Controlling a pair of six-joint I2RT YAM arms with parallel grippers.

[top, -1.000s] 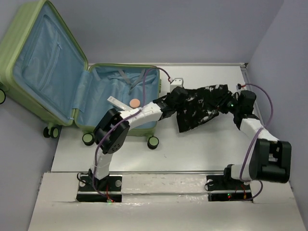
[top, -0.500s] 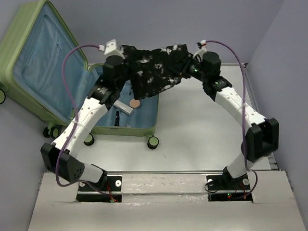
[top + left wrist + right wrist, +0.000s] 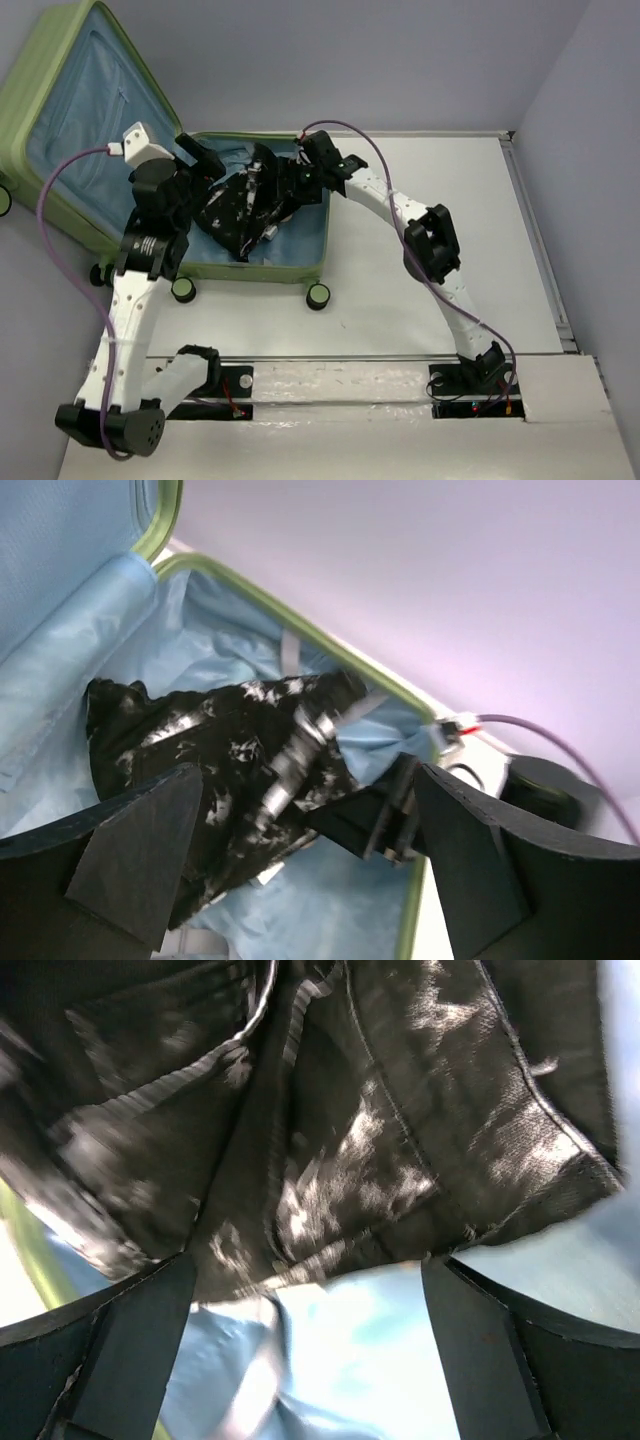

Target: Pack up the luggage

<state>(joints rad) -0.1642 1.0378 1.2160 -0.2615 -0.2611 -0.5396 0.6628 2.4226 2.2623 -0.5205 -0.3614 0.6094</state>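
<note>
Table (image 3: pixel 430 230): white, with the two arms bolted at its near edge, both reaching to the far-left corner.
Wheels (image 3: pixel 318 294): black with green hubs, set along the near side of the luggage.
Luggage (image 3: pixel 262 268): light green and open at the far left of the table, its base half lying flat beneath both claws.
Garment (image 3: pixel 232 208): black flecked with white, crumpled on the blue lining (image 3: pixel 290 245) inside the base half, between the two claws.
Left claw (image 3: pixel 205 160): over the left end of the base, near the hinge. Its fingers are spread wide with nothing between them, and the garment lies just beyond the tips.
Right claw (image 3: pixel 300 168): over the far right part of the base, fingers apart, with the garment close in front. Whether it touches the cloth cannot be told.
Lid (image 3: pixel 75 120): raised and tilted back at far left against the wall (image 3: pixel 400 60), its blue inside facing the arms.
</note>
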